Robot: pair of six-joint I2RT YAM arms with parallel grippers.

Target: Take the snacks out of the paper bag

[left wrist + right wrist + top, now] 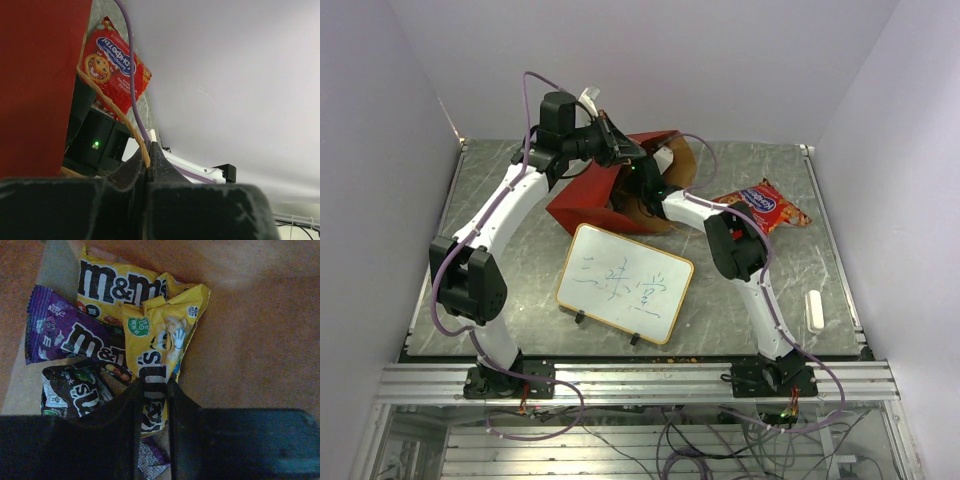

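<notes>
The red paper bag (588, 197) lies on its side at the back of the table, mouth toward the right. My left gripper (623, 153) is above the mouth, shut on the bag's twine handle (107, 102). My right gripper (152, 385) reaches inside the bag and is shut on a yellow candy packet (162, 340). Around it on the kraft floor (250, 320) lie another yellow packet (117, 285), a purple one (65, 335) and a brown one (80, 390). The red candy bag (765, 205) lies on the table to the right of the paper bag, also visible as the red candy bag (112, 62) in the left wrist view.
A gold-framed whiteboard (625, 283) stands in front of the bag at the table's middle. A small white block (814, 310) lies near the right edge. Purple-grey walls close in the table on three sides.
</notes>
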